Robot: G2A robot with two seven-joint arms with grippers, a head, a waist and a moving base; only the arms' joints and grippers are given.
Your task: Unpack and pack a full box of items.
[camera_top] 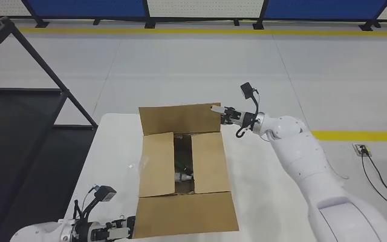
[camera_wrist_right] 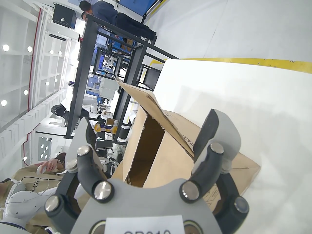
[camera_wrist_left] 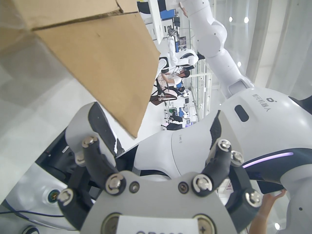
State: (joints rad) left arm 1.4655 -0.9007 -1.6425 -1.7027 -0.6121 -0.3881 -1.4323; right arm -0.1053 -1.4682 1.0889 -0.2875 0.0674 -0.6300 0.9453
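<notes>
I watch top camera look steeply down from above arms onto table (camera_top: 115, 151) and whole box (camera_top: 184, 169), floor beyond. Left wrist camera sits close beside and above near flap, behind left gripper (camera_top: 127, 230), facing across room. Right wrist camera, close at far flap, faces along box. Box common to all three views.

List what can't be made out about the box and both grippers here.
- Items in the box: top view, inner flaps cover all but a dark slot; too small to identify.
- Left gripper: top view, tiny at the bottom edge; contact with the near flap unclear.
- Right gripper: right wrist view, the far flap edge vanishes behind it; contact unclear.
</notes>
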